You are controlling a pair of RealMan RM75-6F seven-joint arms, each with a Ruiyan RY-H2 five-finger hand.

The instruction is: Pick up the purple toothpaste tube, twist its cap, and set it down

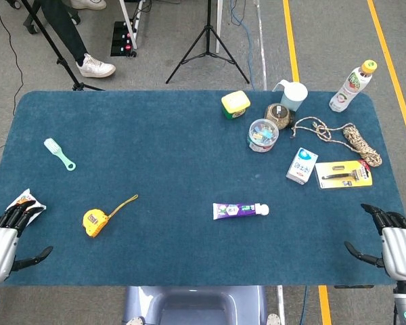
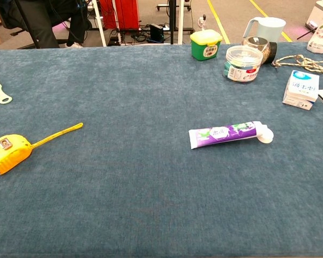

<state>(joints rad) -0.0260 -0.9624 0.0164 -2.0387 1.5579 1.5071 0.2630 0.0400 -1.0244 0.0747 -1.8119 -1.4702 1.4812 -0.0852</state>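
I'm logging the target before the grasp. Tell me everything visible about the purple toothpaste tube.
The purple toothpaste tube lies flat on the blue cloth-covered table, near its front middle. Its body is purple with green and white print, looks like soft plastic, and its white cap points toward the robot's right. The cap is on. Nothing touches it but the cloth.

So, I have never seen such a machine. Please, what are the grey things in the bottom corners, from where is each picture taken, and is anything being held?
They are a robot's two mechanical hands: the left hand and the right hand, both open, holding nothing. The head view looks down from above on the blue table; the chest view looks across it from lower down and shows no hands. The purple toothpaste tube lies flat near the middle, white cap towards the right hand. Also there: a yellow tape measure, a coiled rope, a razor pack.
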